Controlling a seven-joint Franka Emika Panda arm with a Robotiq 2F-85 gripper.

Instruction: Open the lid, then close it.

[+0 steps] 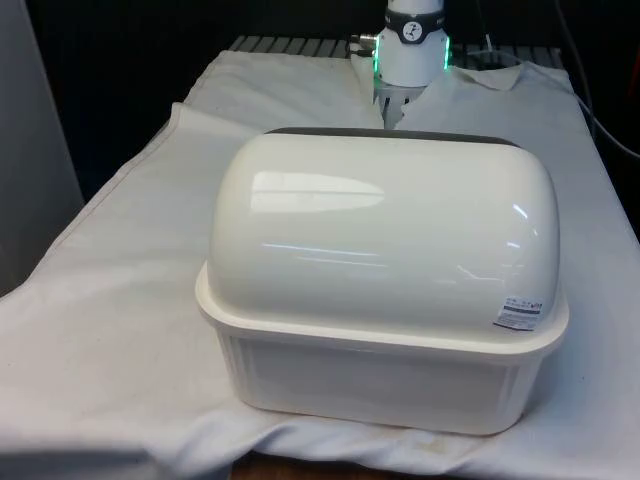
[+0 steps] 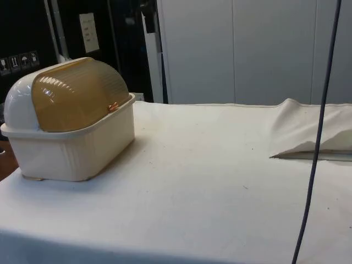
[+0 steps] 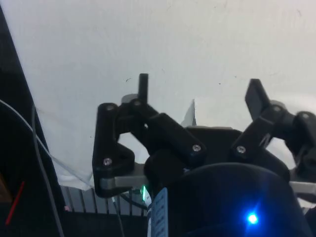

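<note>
- On the white cloth (image 2: 220, 165) sits the bread box (image 1: 385, 300), its amber roll lid (image 2: 77, 96) down.
- Gripper (image 3: 200, 94) hangs over bare cloth, fingers (image 3: 143, 85) spread, holding nothing.
- Lid looks like light, stiff, slick plastic; the small handle (image 2: 113, 106) at its lower edge seems the best hold.

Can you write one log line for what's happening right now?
cream plastic bread box | amber ribbed roll lid closed | black two-finger tool open, over white cloth
</note>
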